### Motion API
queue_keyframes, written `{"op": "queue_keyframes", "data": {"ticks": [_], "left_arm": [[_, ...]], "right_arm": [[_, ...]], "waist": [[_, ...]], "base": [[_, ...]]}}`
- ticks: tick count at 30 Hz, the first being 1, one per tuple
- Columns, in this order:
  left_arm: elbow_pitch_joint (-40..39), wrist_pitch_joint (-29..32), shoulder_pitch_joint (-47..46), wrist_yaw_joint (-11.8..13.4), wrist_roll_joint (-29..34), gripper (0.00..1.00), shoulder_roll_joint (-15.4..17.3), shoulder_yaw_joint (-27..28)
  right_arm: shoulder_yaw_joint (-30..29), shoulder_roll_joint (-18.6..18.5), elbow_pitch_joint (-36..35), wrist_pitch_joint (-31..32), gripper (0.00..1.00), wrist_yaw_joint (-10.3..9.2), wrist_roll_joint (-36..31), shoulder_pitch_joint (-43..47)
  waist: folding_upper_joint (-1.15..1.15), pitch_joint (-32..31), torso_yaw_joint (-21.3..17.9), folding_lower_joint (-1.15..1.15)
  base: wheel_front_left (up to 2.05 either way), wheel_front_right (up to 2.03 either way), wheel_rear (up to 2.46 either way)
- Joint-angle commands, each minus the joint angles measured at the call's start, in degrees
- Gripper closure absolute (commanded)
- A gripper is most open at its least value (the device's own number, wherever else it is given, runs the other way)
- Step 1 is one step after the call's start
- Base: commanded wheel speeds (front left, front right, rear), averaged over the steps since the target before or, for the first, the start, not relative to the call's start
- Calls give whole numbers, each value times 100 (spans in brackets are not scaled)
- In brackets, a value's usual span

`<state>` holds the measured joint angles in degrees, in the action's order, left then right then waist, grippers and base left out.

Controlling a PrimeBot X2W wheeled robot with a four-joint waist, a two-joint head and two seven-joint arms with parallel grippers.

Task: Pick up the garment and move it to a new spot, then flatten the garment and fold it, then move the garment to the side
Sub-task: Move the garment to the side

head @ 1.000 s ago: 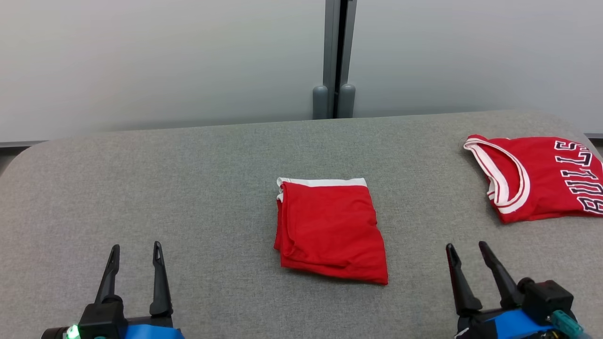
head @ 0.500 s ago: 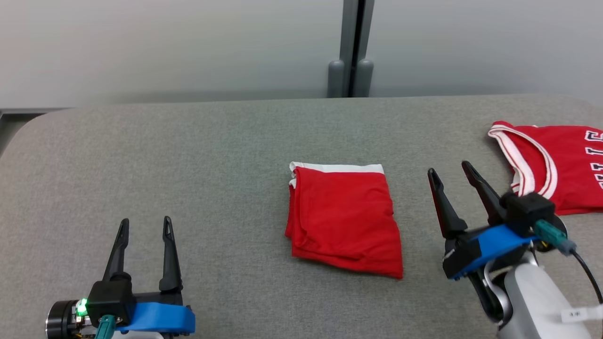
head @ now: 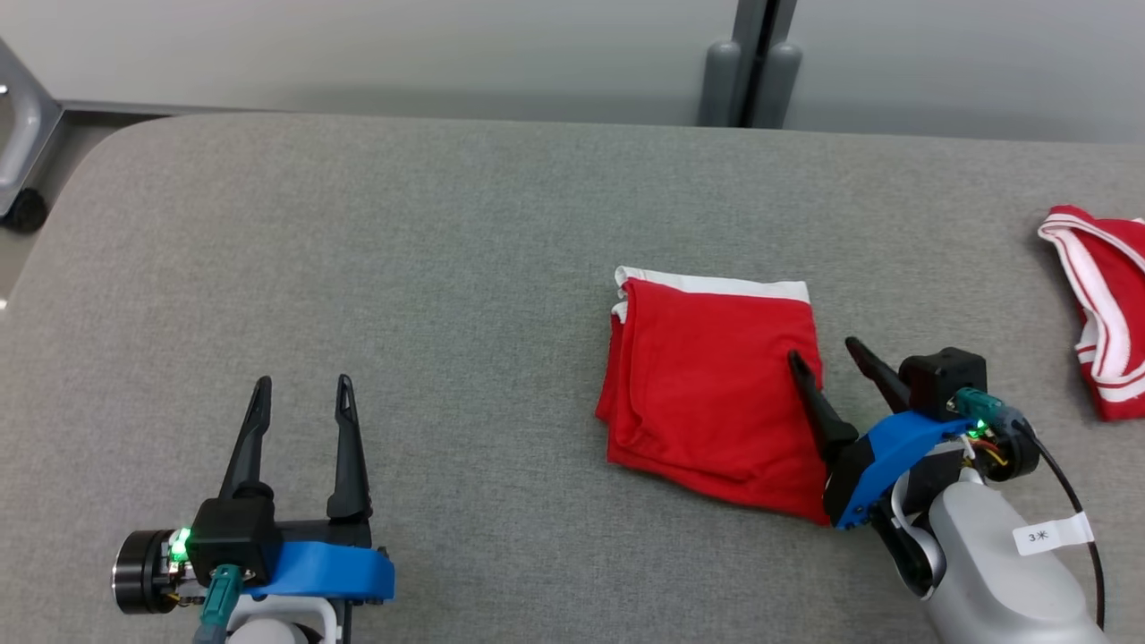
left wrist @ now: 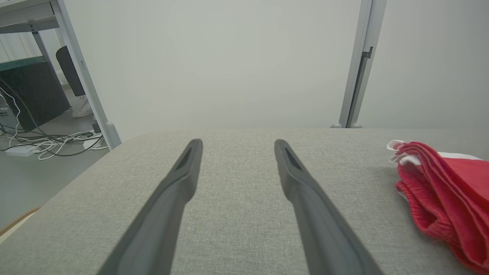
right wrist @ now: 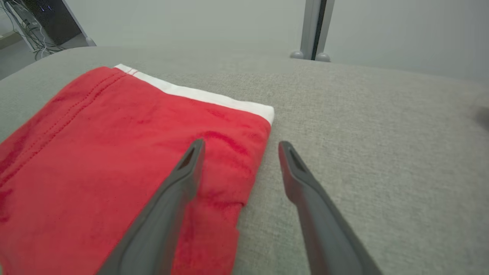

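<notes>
From the head view, the red garment (head: 711, 385) lies flat on the grey table (head: 447, 224), folded into a small neat square with a white band on its far side. That makes me think the picking up, the smoothing and the folding are all done, and only the last job is left: moving the garment to the side. The right gripper (head: 821, 349) is at the garment's right edge with its two fingers spread wide and nothing between them. The left gripper (head: 303, 381) is well off to the garment's left, also spread wide and holding nothing. Another red shirt (head: 1105, 322) with white stripes lies far off to the garment's right. From the left wrist view, the left gripper (left wrist: 237, 142) points across bare table (left wrist: 344, 152), and the garment (left wrist: 447, 183) is off to its right, showing its stacked layers. From the right wrist view, the right gripper (right wrist: 240, 142) sits right over the garment's (right wrist: 114, 133) edge, with one finger above the red cloth and the other above the bare table (right wrist: 363, 133) just beside the garment. I cannot tell if the finger touches the cloth. It looks ready to pinch that edge, but nothing is grabbed yet.
</notes>
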<state>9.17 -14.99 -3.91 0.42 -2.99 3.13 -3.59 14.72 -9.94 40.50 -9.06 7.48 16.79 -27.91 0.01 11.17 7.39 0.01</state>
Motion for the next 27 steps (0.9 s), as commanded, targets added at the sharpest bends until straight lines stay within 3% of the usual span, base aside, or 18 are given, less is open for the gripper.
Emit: {"op": "queue_keyframes", "data": {"ticks": [1,17,18,19,27], "left_arm": [[6,-25,-102,21,-41,0,-12,-23],[101,-25,-233,59,-65,0,-23,-100],[108,-25,-238,62,-69,0,-24,-106],[115,-25,-241,66,-72,0,-24,-111],[141,-25,-223,73,-85,0,-25,-136]], "right_arm": [[58,-9,162,-58,0,3,78,-143],[652,273,1480,-55,0,4,740,-238],[727,305,1520,-3,59,9,814,-224],[769,309,1545,-30,100,9,872,-230],[989,62,1481,-381,100,-4,1175,-500]], "waist": [[-1,99,97,-1],[-1,215,117,-1],[-1,218,113,-1],[-1,221,108,-1],[-1,222,-63,-1]], "base": [[0,0,0],[0,0,0],[0,0,0],[0,0,0],[0,0,0]]}}
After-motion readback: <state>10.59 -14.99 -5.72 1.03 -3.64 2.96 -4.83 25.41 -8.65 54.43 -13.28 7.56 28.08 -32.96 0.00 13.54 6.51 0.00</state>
